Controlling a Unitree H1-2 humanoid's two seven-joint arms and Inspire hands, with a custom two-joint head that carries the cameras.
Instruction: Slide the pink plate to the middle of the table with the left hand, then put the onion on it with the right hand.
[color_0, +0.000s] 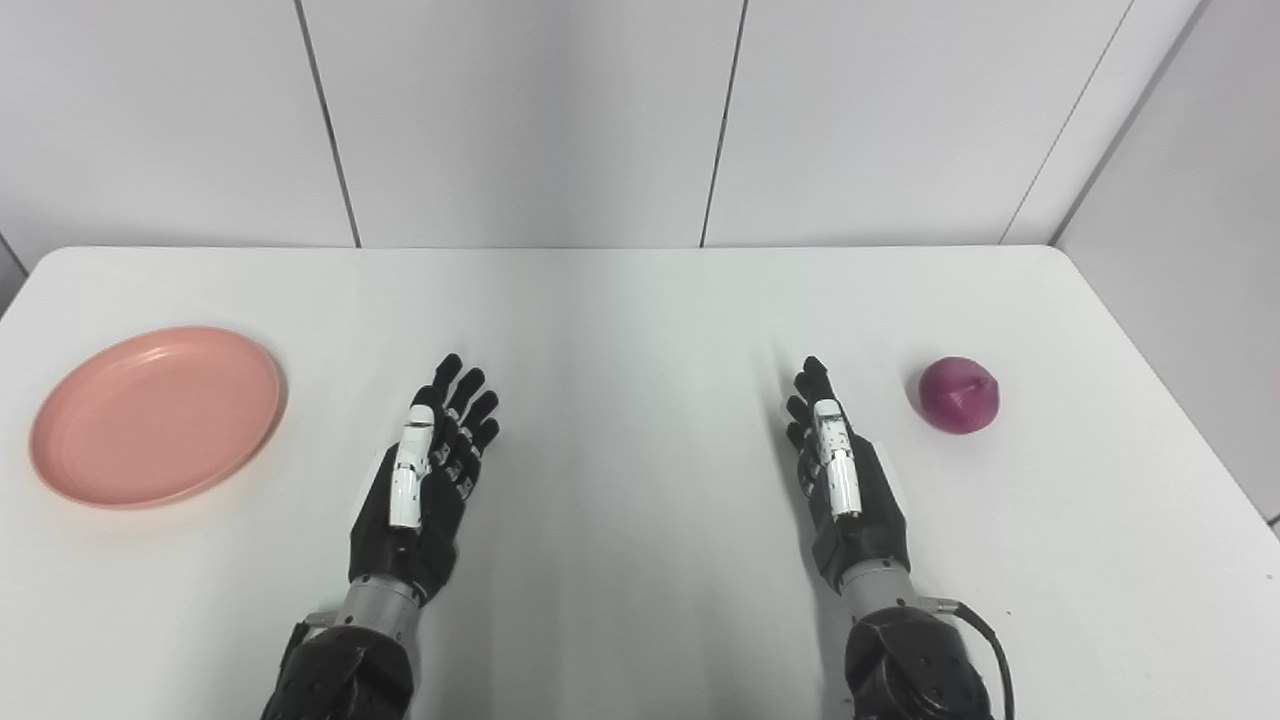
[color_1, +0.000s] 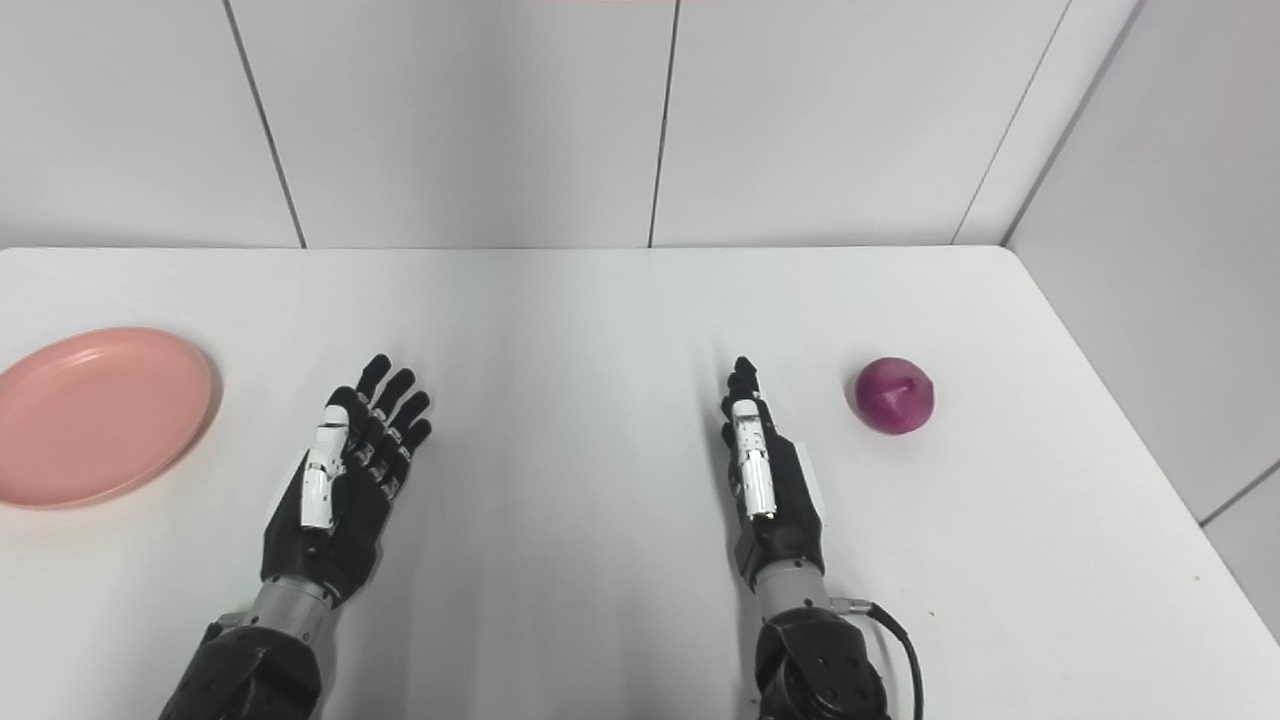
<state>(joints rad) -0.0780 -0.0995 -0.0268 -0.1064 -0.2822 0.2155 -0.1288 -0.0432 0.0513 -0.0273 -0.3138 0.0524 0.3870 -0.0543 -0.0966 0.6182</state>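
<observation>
A round pink plate (color_0: 155, 415) lies flat near the table's left edge. A purple onion (color_0: 959, 394) rests on the right side of the table. My left hand (color_0: 425, 478) is open just above the table, fingers stretched forward, a short way right of the plate and holding nothing. My right hand (color_0: 838, 470) is open too, fingers straight, left of the onion with a clear gap between them.
The white table (color_0: 640, 300) ends at a grey panelled wall (color_0: 520, 120) at the back. Its right edge runs close past the onion, with a wall beyond. A black cable (color_0: 985, 640) loops from my right wrist.
</observation>
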